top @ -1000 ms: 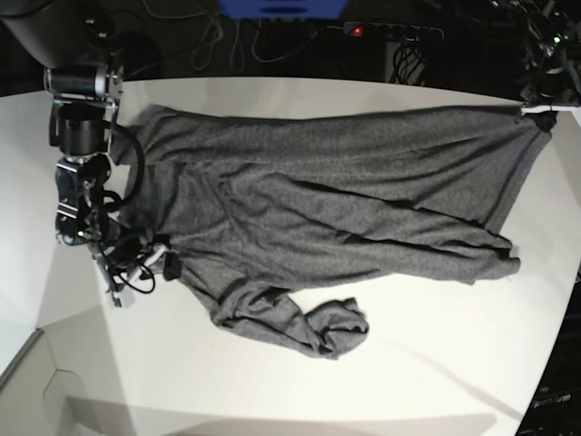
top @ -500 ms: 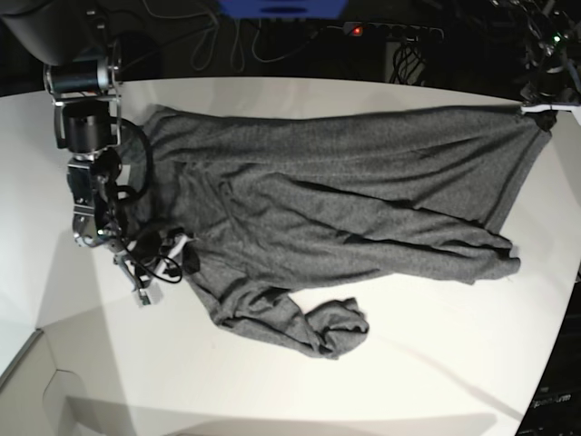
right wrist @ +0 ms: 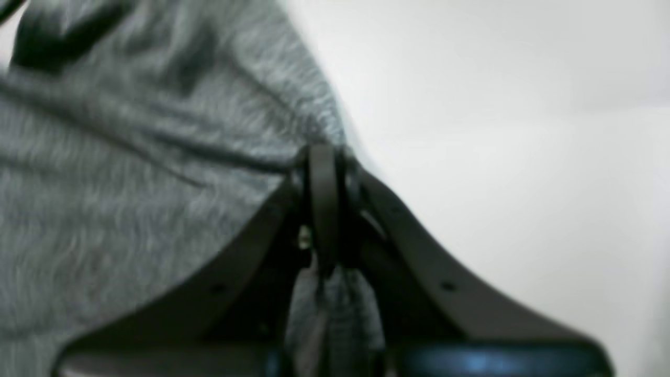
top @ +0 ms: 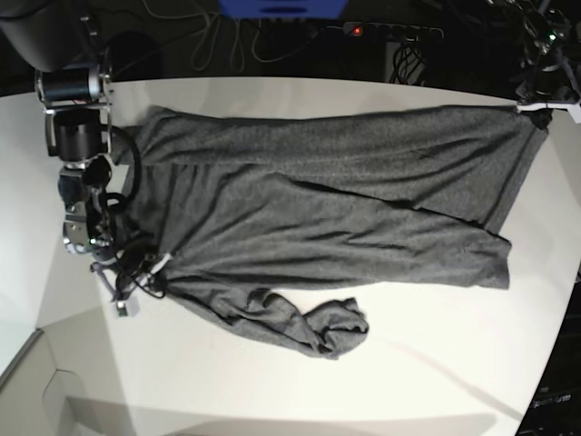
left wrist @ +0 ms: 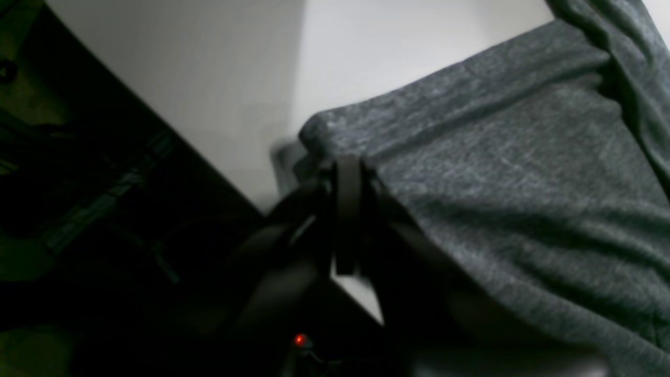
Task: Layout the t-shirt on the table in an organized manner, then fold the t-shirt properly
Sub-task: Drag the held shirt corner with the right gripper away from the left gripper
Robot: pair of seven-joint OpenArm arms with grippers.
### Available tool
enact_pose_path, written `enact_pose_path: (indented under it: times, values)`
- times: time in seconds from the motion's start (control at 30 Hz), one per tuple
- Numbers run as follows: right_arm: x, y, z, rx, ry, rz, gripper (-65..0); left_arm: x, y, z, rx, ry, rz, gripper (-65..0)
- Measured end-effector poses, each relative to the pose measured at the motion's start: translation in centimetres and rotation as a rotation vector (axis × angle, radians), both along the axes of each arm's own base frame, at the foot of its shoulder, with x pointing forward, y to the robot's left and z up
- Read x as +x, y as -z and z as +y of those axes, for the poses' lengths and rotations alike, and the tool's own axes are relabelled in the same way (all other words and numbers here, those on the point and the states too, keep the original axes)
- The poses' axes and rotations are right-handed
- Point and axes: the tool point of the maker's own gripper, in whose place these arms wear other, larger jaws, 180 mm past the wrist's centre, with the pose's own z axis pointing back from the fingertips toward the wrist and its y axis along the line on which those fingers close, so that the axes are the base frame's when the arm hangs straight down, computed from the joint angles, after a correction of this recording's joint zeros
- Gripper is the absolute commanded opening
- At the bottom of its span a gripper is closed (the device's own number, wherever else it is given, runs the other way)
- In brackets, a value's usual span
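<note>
grey knit t-shirt [top: 318, 209] stretched across the table [top: 427, 363]
left gripper [left wrist: 348, 173] and right gripper [right wrist: 322, 157] each pinch opposite shirt edges, apparently to spread it flat.

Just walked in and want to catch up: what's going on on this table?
Two robot arms are spreading a dark grey t-shirt on the white table. The left hand is shut on one corner of the shirt at the table's edge, and the right hand is shut on its opposite end. One sleeve lies bunched.
</note>
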Motion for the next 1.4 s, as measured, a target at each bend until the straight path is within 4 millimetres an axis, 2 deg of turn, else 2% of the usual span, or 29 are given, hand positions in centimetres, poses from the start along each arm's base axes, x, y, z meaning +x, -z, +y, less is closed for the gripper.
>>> enact_pose_path:
  times: [0.17, 0.33, 0.53, 0.9, 0.97, 1.17, 1.27, 1.4]
  values:
    - [1.6, -1.8, -2.6, -0.03, 0.145, -0.088, -65.0, 0.0, 0.0, 0.0, -0.003, 0.0, -0.002, -65.0]
    - [2.1, -1.9, -3.3, -0.037, 0.194, -0.087, -65.0, 0.0, 0.0, -0.1, -0.003, 0.0, -0.001, -65.0]
    - [2.8, -1.6, -5.6, -0.055, 0.339, -0.081, -65.0, -0.2, 0.7, -1.0, -0.032, -0.015, -0.004, -65.0]
    - [2.9, -1.2, -4.6, -0.04, 0.339, -0.077, -65.0, -0.3, 1.1, -2.0, -0.055, -0.02, -0.007, -65.0]
    - [2.8, -1.2, -4.8, -0.045, 0.338, -0.076, -60.0, -0.2, 1.1, -2.0, -0.055, -0.02, -0.01, -65.0]
    - [2.9, -1.5, -4.8, -0.048, 0.334, -0.081, -39.2, 0.7, 0.2, -2.1, -0.085, -0.03, -0.072, -64.0]
    - [2.5, -3.5, -4.4, -0.054, 0.308, -0.161, -34.0, 1.1, -0.6, -2.0, -0.082, -0.031, -0.096, -56.5]
    - [0.9, -6.2, -4.3, -0.088, 0.268, -0.244, -31.2, 2.0, -2.9, -1.7, -0.04, -0.015, -0.145, -44.4]
